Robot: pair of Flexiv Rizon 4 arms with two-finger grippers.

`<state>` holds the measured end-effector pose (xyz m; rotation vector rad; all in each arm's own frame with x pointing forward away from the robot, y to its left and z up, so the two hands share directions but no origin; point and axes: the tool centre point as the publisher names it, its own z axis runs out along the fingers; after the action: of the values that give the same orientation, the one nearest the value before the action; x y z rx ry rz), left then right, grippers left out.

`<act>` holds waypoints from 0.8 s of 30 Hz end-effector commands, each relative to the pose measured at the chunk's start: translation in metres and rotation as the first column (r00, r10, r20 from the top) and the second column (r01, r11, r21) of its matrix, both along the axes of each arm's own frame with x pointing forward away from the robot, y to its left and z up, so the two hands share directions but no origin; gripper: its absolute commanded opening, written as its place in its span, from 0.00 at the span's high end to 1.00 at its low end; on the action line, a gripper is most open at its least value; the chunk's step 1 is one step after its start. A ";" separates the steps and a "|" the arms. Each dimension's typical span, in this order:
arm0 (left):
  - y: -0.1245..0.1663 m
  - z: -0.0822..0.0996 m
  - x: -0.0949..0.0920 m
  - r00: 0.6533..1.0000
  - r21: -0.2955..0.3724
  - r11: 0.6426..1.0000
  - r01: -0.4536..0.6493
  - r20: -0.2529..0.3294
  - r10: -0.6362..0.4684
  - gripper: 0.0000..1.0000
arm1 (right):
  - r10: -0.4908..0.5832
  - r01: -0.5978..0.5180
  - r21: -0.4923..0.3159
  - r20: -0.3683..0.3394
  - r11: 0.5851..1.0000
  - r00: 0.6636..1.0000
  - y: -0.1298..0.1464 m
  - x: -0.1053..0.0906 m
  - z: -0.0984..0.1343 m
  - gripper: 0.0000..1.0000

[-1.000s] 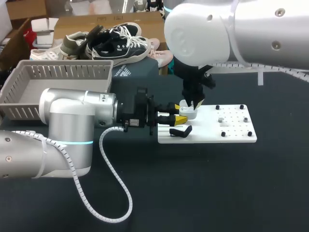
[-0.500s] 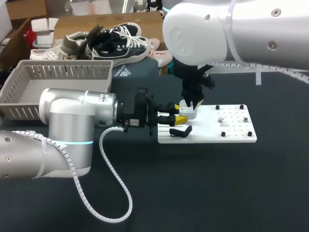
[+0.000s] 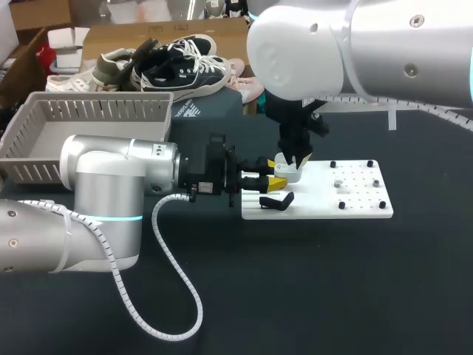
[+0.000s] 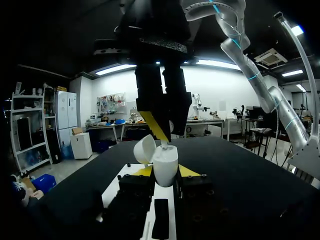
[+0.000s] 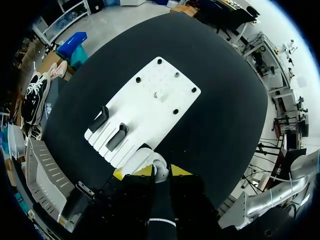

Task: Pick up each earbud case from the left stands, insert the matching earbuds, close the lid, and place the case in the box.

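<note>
Left pincer [image 4: 165,171] around upright earbud case [image 4: 165,161]

No legible text, label, number or sign on anything at the table [image 3: 310,281].

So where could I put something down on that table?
The tabletop in front of the white board, right of the cable loop, is bare; so is the strip past the board's right end. Crowded: the board's left end, where left gripper and right gripper meet at the open earbud case.
</note>
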<state>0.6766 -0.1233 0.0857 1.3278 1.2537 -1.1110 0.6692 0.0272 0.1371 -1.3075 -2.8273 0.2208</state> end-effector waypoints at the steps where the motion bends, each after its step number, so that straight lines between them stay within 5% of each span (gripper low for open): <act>1: 0.000 0.000 -0.001 1.000 -0.002 1.000 -0.003 0.001 0.003 1.00 | -0.002 0.002 -0.005 -0.010 1.000 1.000 0.001 0.002 -0.001 1.00; 15: 0.000 0.000 -0.001 1.000 -0.002 1.000 -0.003 0.001 0.003 1.00 | 0.006 -0.006 -0.016 -0.026 1.000 1.000 0.003 0.002 -0.005 1.00; 21: 0.000 0.000 -0.001 1.000 -0.002 1.000 -0.003 0.001 0.003 1.00 | 0.005 -0.005 -0.014 -0.029 1.000 1.000 0.003 0.002 -0.006 0.69; 24: 0.000 0.000 -0.001 1.000 -0.002 1.000 -0.003 0.001 0.003 1.00 | 0.004 -0.004 -0.012 -0.029 1.000 1.000 0.004 0.001 -0.006 0.64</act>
<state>0.6767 -0.1230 0.0855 1.3276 1.2539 -1.1109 0.6692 0.0299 0.1309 -1.2882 -2.8123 0.2505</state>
